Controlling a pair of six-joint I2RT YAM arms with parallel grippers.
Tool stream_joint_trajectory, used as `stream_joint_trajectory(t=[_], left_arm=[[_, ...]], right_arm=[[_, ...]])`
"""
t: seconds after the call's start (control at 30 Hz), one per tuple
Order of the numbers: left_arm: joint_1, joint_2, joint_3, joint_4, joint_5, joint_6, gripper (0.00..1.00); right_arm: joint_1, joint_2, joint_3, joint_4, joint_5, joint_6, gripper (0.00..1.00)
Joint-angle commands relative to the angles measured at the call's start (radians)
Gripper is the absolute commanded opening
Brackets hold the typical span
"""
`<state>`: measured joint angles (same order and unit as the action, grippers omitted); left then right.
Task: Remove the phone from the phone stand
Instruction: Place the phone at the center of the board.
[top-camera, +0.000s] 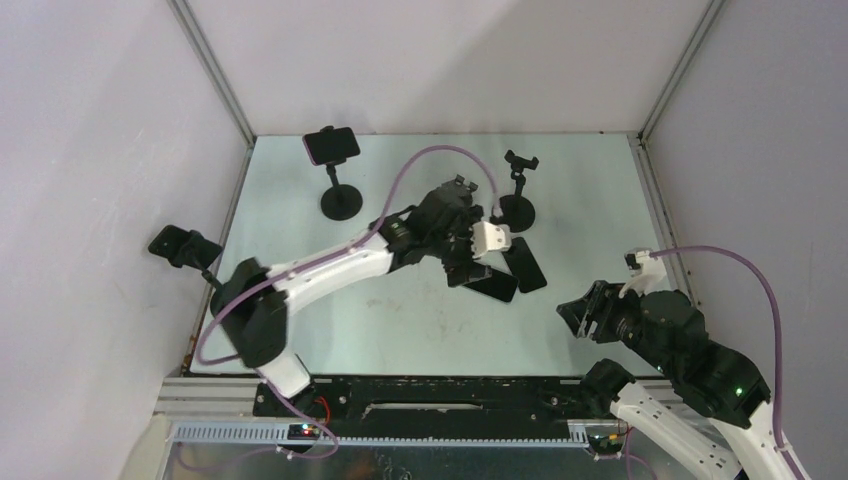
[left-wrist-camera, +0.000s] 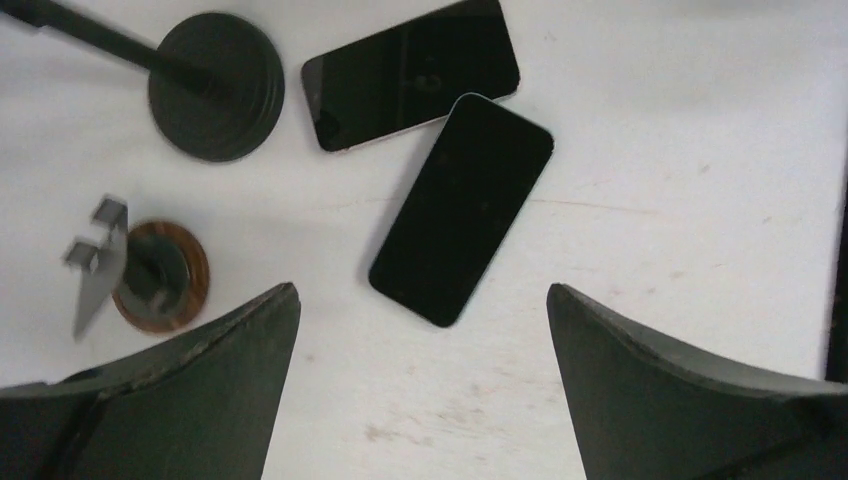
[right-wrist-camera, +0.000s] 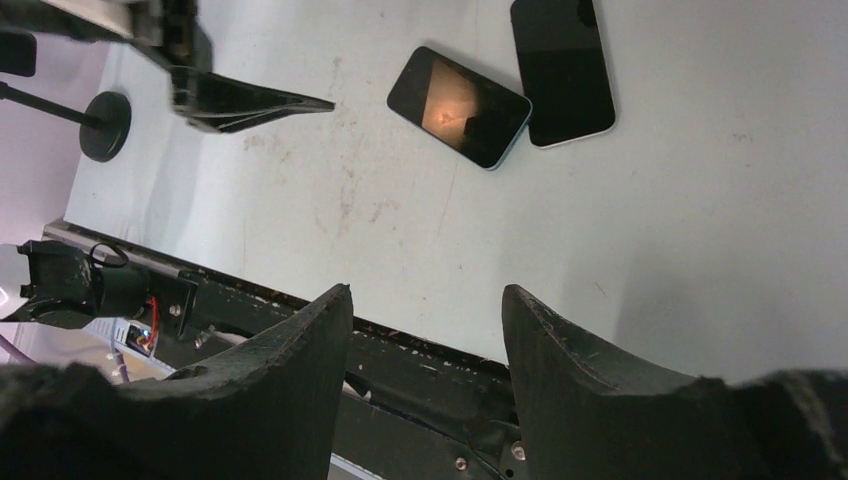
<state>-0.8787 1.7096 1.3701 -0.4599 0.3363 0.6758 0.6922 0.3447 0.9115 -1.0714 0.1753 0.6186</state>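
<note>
Just ahead of the left tool (left-wrist-camera: 422, 287), the nearer phone (left-wrist-camera: 460, 205) lay on the counter (left-wrist-camera: 690, 200), touching the farther phone (left-wrist-camera: 410, 70); a stand base (left-wrist-camera: 215, 95) sat ahead-left.

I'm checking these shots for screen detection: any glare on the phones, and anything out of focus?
Right wrist: a warm orange glare patch on the nearer phone; the farther phone is plain dark. Left wrist: only a faint reflection on the upper phone; the left gripper's fingers look soft. Top external: even light, weak shadows, no strong glare.
</note>
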Motion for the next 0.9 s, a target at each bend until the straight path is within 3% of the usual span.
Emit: stream_joint_trajectory(t=[0.0, 0.17, 0.27, 0.4, 0.6, 0.87], left_arm=[[0.003, -0.2, -0.209, 0.395, -0.082, -0.489, 1.0], [0.007, -0.314, -0.38, 0.533, -0.297, -1.038, 1.0], [0.002, -0.323, -0.494, 0.674, -0.279, -1.364, 1.0], [-0.022, -0.264, -0.642, 0.865, -0.317, -1.637, 1.0], [-0.078, -0.174, -0.617, 0.778, -0.47, -1.742, 1.0], [-0.088, -0.059, -0.547, 0.691, -0.519, -1.831, 1.0]], right_arm=[[0.003, 0.046, -0.001, 0.054, -0.027, 0.012, 0.59], [0.006, 0.111, -0.019, 0.088, -0.041, 0.007, 0.59], [0.012, 0.131, -0.045, 0.131, -0.064, 0.016, 0.59], [0.023, 0.144, -0.06, 0.149, -0.072, 0.031, 0.59], [0.044, 0.126, -0.06, 0.13, -0.047, 0.036, 0.59], [0.047, 0.107, -0.06, 0.113, -0.037, 0.041, 0.59]])
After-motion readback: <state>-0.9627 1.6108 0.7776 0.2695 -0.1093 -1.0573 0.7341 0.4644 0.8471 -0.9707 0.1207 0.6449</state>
